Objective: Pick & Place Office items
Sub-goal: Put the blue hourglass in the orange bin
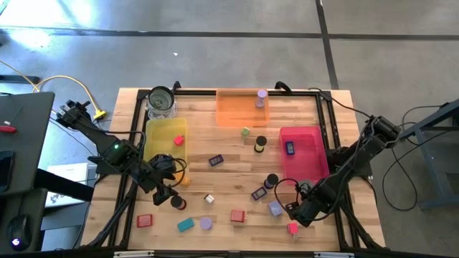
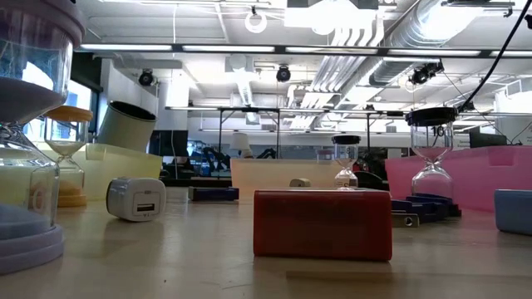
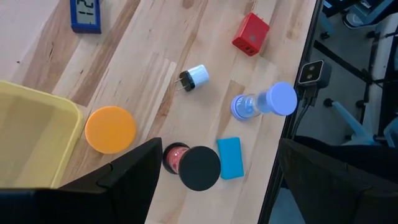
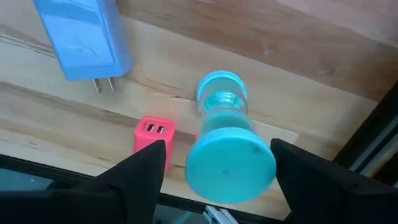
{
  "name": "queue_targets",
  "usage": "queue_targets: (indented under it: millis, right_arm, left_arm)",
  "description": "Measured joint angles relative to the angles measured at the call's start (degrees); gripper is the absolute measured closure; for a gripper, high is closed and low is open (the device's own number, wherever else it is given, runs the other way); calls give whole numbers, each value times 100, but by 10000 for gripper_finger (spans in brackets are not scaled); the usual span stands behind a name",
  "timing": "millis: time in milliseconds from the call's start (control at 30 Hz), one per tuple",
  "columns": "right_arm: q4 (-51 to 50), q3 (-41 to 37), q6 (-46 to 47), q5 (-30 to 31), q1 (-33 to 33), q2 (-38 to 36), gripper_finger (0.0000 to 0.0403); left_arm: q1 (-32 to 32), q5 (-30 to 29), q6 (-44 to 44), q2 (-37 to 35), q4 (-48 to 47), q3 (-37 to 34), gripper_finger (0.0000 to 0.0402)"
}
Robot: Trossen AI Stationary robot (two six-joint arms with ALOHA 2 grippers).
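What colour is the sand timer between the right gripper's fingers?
Teal sand timer; clearest in the right wrist view.

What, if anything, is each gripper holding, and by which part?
Nothing. The left gripper hovers open above the black-capped hourglass; the right gripper hovers open around the teal hourglass.

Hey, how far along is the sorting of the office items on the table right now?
Early. Done: one red piece sits in the yellow tray, a purple cylinder in the orange tray, a dark-blue block in the pink tray. In hand: nothing gripped; the left gripper hangs open over a black-capped cylinder, the right gripper open around a teal cylinder. Left: roughly a dozen loose pieces, like the red block and teal block.
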Motion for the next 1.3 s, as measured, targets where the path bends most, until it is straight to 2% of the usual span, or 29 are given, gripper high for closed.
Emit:
queue_targets:
  millis: [400, 767, 1067, 1300]
  right_arm:
    - [7, -6, -47, -42, 0, 429, 136]
    - [-27, -3, -43, -17, 0, 469, 221]
    - [-90, -3, -42, -262, -2, 469, 223]
    - [-605, 197, -100, -450, -13, 464, 223]
  left_arm:
    - [0, 2, 77, 0, -2, -1, 90]
    - [2, -87, 197, 0, -2, -2, 90]
    - [0, -85, 215, 0, -2, -2, 90]
    - [2, -85, 357, 0, -2, -2, 90]
